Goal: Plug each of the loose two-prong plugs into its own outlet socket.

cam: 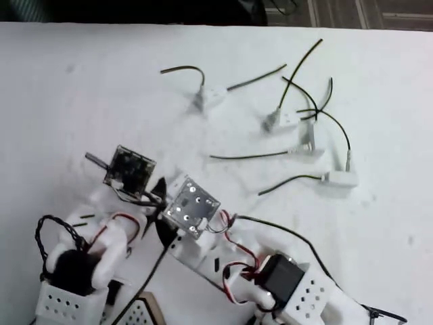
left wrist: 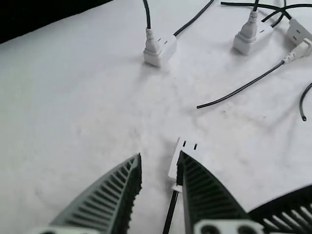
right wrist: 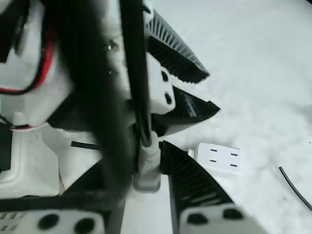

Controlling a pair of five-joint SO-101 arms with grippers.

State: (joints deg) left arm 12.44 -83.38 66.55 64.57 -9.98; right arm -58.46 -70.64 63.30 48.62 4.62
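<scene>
While the white table [cam: 81, 95] is spreading out under both arms and a dark strip of room [cam: 135, 10] is showing beyond its far edge, the right gripper [right wrist: 148, 151] is clamping a white plug [right wrist: 146, 170] with a black cord [right wrist: 134, 73] trailing from it. The left gripper [left wrist: 160, 156] is hovering with its jaws parted, a loose socket block [left wrist: 184, 148] is lying on the table just beside one finger, and several corded socket blocks [cam: 338, 178] are lying farther out.

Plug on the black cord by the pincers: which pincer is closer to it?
Right. The right pincer has the plug between its fingers; the open left pincer sits just beside it.
</scene>
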